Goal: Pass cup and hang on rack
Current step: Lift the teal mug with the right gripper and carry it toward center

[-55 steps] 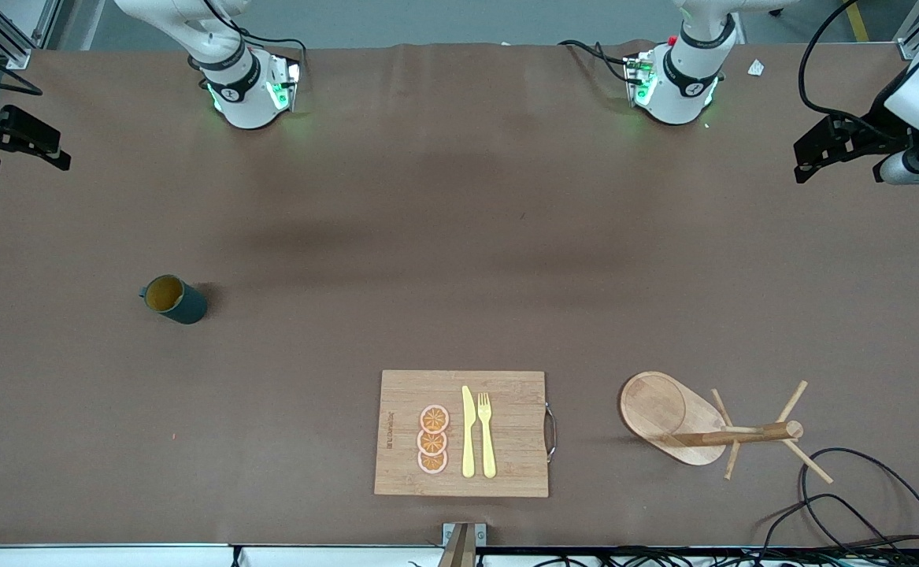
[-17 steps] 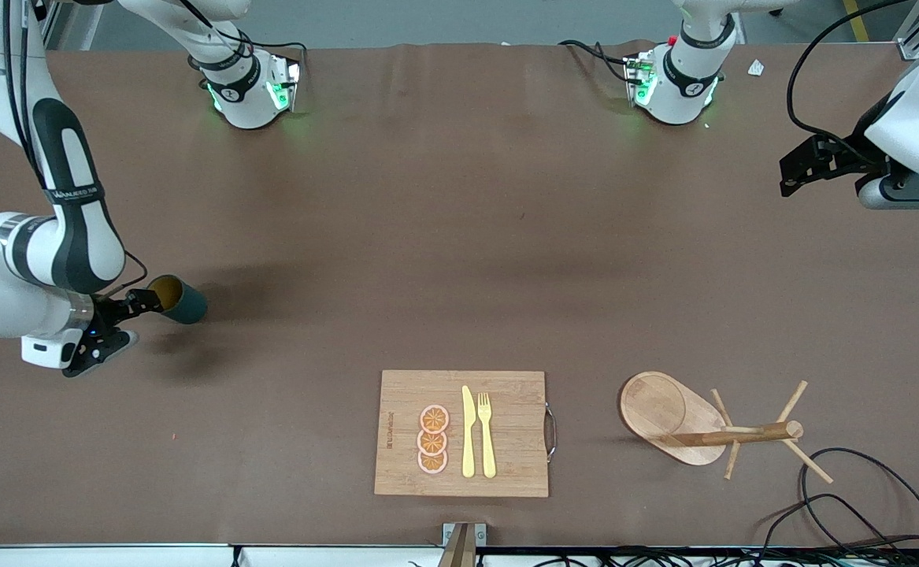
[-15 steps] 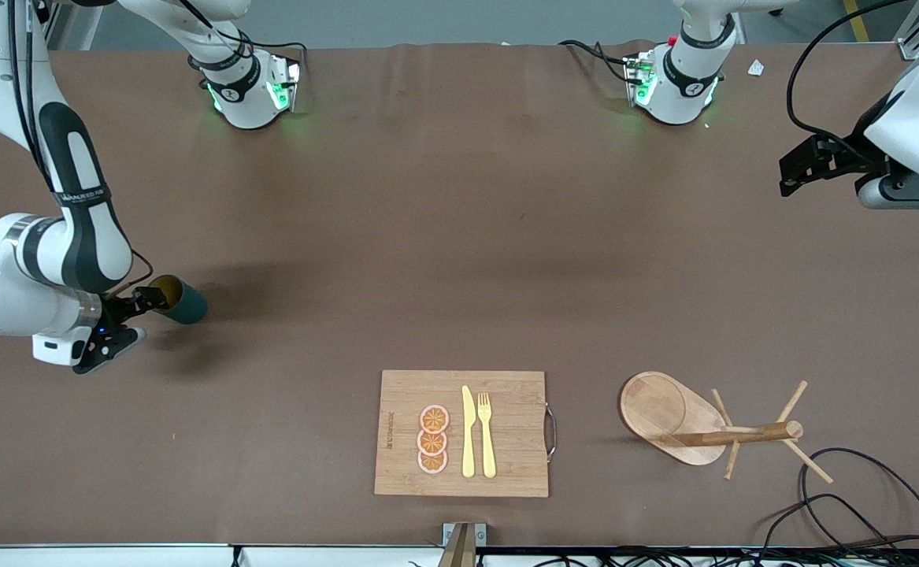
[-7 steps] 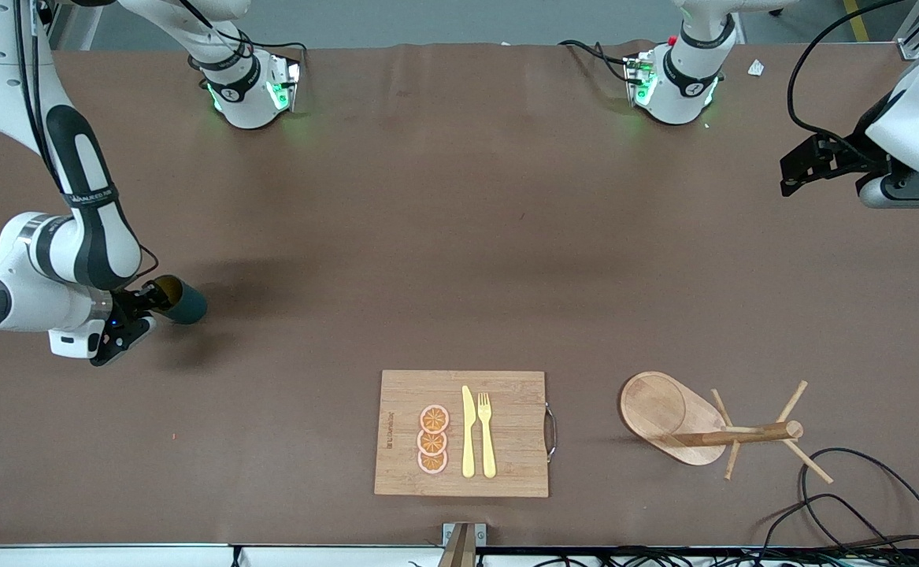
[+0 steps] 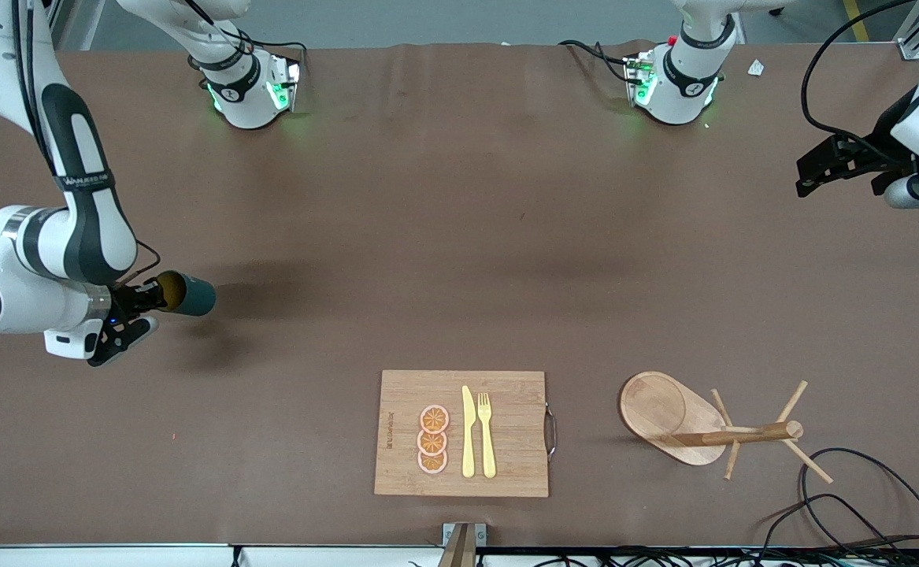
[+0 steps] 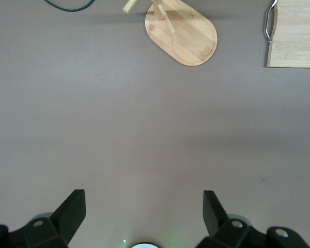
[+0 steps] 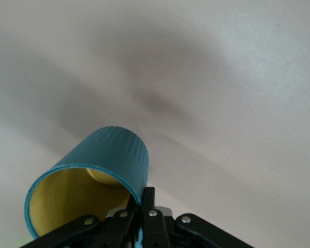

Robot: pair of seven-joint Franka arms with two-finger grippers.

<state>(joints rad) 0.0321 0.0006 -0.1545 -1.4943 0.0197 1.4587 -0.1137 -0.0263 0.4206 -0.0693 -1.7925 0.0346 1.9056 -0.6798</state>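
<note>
The dark teal cup [image 5: 187,293] with a yellowish inside is roughly upright, slightly tilted, its mouth toward my right gripper [image 5: 149,298]. The right gripper is shut on the cup's rim, one finger inside and one outside, and holds it just above the table at the right arm's end. The right wrist view shows the cup [image 7: 106,160] and the gripper [image 7: 144,199] pinching its wall. The wooden rack [image 5: 664,409] stands toward the left arm's end, near the front camera, and shows in the left wrist view [image 6: 188,33]. My left gripper [image 5: 812,169] is open and empty [image 6: 143,200], waiting above the table's end.
A bamboo cutting board [image 5: 506,433] with orange slices, a yellow knife and a fork lies near the front edge, between cup and rack; its handle end shows in the left wrist view [image 6: 294,31]. Black cables [image 5: 861,488] loop beside the rack.
The right arm came in to the cup, shut on its rim, then raised and tipped it a little toward the left arm's end. The left gripper shifted slightly outward.
</note>
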